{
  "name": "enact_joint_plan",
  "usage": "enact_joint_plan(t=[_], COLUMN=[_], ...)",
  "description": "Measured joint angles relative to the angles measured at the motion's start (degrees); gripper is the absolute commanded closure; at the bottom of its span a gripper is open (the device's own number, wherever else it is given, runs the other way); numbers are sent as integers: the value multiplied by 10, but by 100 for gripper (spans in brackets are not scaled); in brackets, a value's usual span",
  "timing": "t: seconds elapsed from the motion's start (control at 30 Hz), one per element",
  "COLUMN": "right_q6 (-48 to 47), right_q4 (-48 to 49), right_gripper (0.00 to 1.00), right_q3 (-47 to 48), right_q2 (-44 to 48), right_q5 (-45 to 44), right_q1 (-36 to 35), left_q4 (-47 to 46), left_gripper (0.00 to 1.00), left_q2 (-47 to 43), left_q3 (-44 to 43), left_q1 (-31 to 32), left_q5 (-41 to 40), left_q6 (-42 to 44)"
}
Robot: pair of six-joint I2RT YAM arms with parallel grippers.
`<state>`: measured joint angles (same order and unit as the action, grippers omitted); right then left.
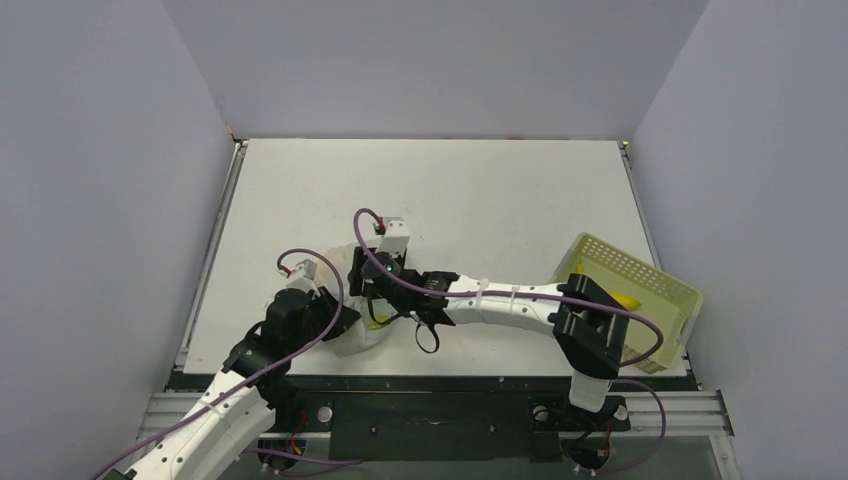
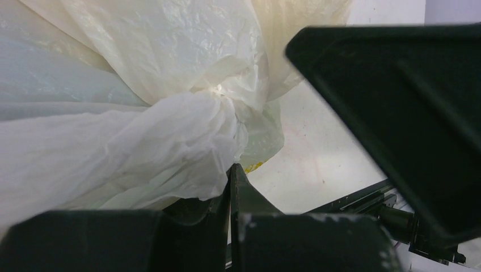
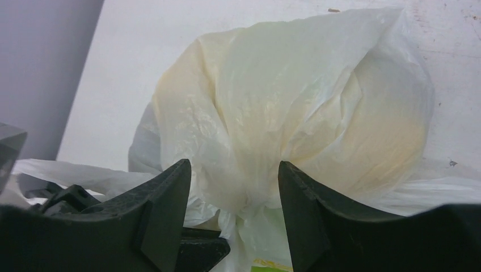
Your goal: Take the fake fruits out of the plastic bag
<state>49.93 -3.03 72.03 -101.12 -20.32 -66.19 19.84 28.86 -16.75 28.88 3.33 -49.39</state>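
The plastic bag sits bunched near the table's front left, thin and white, with a yellowish tint showing through its bulge. The fake fruits inside it are hidden. My left gripper is shut on a gathered fold of the bag, and its fingertips meet at the film's edge. My right gripper reaches in from the right. Its jaws stand partly apart, above the bag. One yellow fake fruit lies in the basket.
A pale yellow-green perforated basket stands at the front right, beside the right arm's elbow. The right arm crosses low over the table's front. A large dark part of the right gripper fills the right of the left wrist view.
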Motion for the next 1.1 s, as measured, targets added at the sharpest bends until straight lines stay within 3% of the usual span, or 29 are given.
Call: enact_joint_plan(t=[0.27, 0.33, 0.4, 0.43, 0.53, 0.9, 1.1], right_q6=[-62, -71, -78, -83, -93, -103, -88], right_q4=[-48, -50, -51, -52, -53, -49, -32], right_gripper=[46, 54, 68, 82, 100, 100, 100], right_q3=[43, 47, 49, 49, 49, 20, -25], right_q2=[-63, -67, -66, -67, -66, -30, 33], right_q5=[-20, -20, -23, -24, -31, -58, -14], right_q1=[-31, -31, -31, -31, -31, -27, 35], left_q4=[20, 23, 23, 24, 26, 47, 87], left_gripper=[100, 100, 100, 100, 100, 100, 100], left_q2=[0, -1, -5, -6, -6, -12, -64], left_q3=[-3, -3, -3, -3, -3, -23, -53], left_q1=[0, 0, 0, 0, 0, 0, 0], left_q5=[0, 0, 0, 0, 0, -8, -30], left_q6=[0, -1, -3, -5, -10, -12, -19])
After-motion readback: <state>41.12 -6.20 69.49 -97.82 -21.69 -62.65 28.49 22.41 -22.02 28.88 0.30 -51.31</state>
